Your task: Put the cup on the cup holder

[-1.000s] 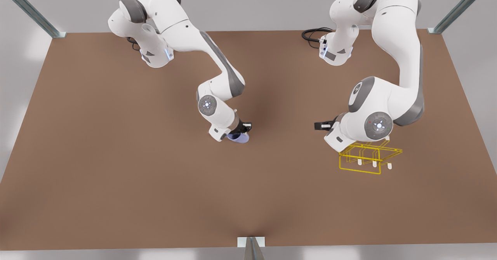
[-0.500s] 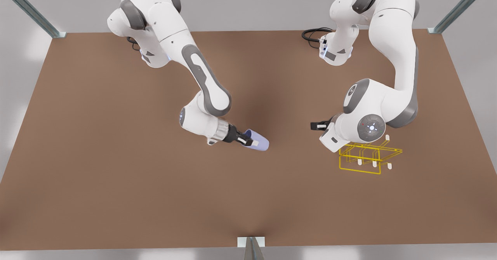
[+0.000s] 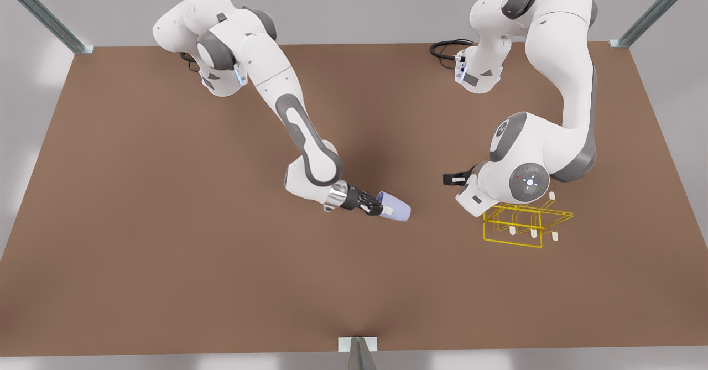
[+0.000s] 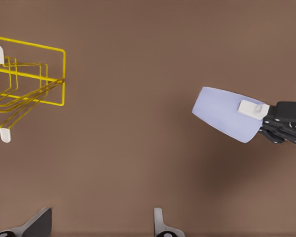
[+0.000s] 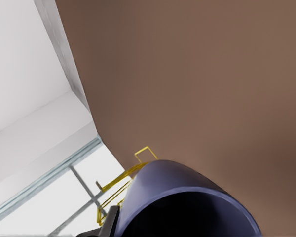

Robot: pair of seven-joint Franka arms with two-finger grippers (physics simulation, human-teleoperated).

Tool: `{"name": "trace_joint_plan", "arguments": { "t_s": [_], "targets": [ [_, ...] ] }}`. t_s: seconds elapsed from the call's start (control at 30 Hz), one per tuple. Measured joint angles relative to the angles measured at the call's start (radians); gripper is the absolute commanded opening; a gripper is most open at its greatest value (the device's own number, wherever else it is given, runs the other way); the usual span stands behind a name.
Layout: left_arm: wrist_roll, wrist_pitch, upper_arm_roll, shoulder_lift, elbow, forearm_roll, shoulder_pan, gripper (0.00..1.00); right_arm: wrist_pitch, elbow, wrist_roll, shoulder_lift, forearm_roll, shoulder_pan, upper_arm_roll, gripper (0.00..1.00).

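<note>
**Right arm, jaws.** The right gripper (image 3: 386,210) is clamped on the rim end of the cup (image 3: 398,212). In the left wrist view one white finger pad (image 4: 251,108) lies flat against the cup's outer wall. I cannot make out the second finger.

**Cup.** It is a small, handleless vessel with plain, smooth sides in pale lavender-blue, tapering from a wide mouth to a narrower flat base. It is carried tipped onto its side. The mouth faces back toward the right wrist and the base points toward the front view's right. In the right wrist view the mouth (image 5: 187,202) sits directly before the camera, with a dark, shadowed interior and a thin rim. The cup is near the middle of the brown surface (image 3: 166,220). It is well apart from the cup holder (image 3: 526,219), which lies to the front view's right of it.

**Cup holder.** This is a yellow thin-wire rectangular frame (image 4: 64,79) resting on the surface, with pegs tipped in white. No cup is on it.

**Left arm, jaws.** The left gripper (image 4: 99,226) has its jaws spread wide and holds nothing. I have this arm waiting bent over the holder, and its wrist covers the far part of the frame in the front view.
</note>
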Motion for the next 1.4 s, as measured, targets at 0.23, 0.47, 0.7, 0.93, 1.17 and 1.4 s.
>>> {"name": "trace_joint_plan", "arguments": {
  "t_s": [0.23,0.47,0.7,0.93,1.17,1.4],
  "targets": [
    [-0.155,0.068,0.0,0.059,0.008,0.008,-0.134,1.0,-0.014,-0.006,-0.09,0.037,0.012,-0.006,0.014,1.0],
    [-0.495,0.311,0.01,0.113,0.036,-0.088,-0.144,1.0,-0.016,-0.013,-0.195,0.043,0.041,-0.006,0.013,1.0],
    [-0.906,0.485,0.013,0.165,0.027,-0.079,-0.162,1.0,-0.017,-0.029,-0.292,0.038,0.039,-0.036,0.012,1.0],
    [-1.237,0.586,0.013,0.22,0.022,0.046,-0.266,1.0,-0.093,-0.225,-0.38,-0.091,0.012,-0.138,0.012,1.0],
    [-1.503,0.637,0.013,0.272,0.018,0.129,-0.291,1.0,-0.278,-0.382,-0.394,-0.401,-0.58,-0.486,0.005,1.0],
    [-1.751,0.662,0.047,0.283,-0.013,0.162,-0.316,1.0,-0.667,-0.227,-0.268,-0.796,-1.717,-0.787,0.022,1.0]
  ]
}}
